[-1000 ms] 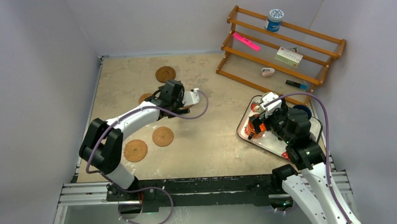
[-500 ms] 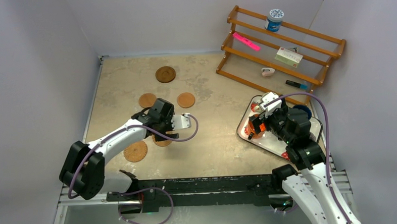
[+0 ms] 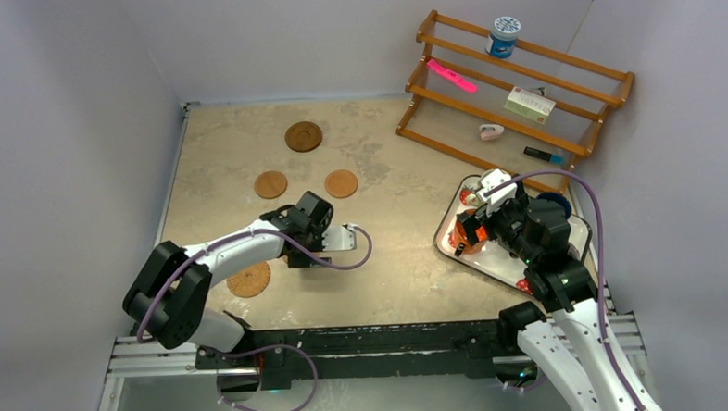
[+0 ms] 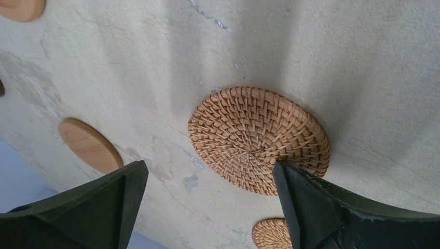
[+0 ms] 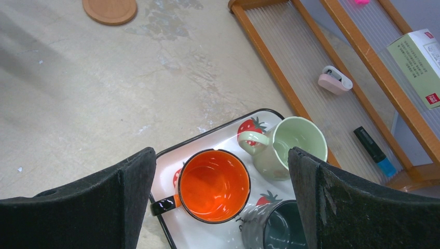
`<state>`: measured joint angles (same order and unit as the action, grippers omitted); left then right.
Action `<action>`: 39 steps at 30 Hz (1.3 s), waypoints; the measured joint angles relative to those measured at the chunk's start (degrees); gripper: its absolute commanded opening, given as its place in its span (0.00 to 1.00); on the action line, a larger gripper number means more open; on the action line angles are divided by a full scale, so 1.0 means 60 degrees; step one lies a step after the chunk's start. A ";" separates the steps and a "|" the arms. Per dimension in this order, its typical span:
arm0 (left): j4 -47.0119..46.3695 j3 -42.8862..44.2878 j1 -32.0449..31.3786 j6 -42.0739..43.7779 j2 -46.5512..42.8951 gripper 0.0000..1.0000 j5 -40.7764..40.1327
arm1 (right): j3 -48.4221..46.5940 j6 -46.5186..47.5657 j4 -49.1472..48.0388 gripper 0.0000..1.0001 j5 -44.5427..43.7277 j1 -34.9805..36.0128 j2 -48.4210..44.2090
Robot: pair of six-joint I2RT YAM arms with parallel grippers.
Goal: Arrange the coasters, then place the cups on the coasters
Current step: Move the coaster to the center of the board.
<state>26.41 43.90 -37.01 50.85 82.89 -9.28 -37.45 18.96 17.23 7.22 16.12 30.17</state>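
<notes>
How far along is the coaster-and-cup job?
Done: nothing settled; coasters lie scattered, none bears a cup. In hand: the open left gripper hovers over a woven coaster; the open right gripper hangs above the orange cup on the tray. Left: lining up coasters, then moving every cup.

You've got bare tabletop (image 3: pixel 409 259) all round the woven coaster (image 4: pixel 258 140) under your L gripper (image 4: pixel 208 167). On the R, orange mug (image 5: pixel 214 185), green mug (image 5: pixel 290 145) & grey-teal mug (image 5: pixel 280 228) crowd close on the tray (image 5: pixel 223 136); wooden rack (image 5: pixel 269 62) just beyond.
</notes>
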 measured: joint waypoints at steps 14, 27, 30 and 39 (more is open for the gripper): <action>-0.0430 0.1370 -0.0841 0.0131 0.1596 1.00 -0.0696 | 0.0000 0.0004 0.0000 0.99 0.0000 0.0000 0.0000; -0.1803 0.2295 -0.0204 -0.0641 0.2014 1.00 0.0146 | 0.0029 0.0029 0.0000 0.99 -0.0004 0.0000 0.0007; -0.2182 0.2696 0.0678 -0.0801 0.1763 1.00 0.0084 | 0.0033 0.0029 0.0000 0.99 -0.0004 0.0000 0.0007; -0.3453 0.3238 0.2699 -0.0783 0.2328 1.00 -0.0747 | 0.0033 0.0029 0.0000 0.99 0.0000 0.0000 0.0007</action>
<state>5.69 63.33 -20.82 46.15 96.86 -13.76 -37.26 19.14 17.23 7.22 16.12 30.22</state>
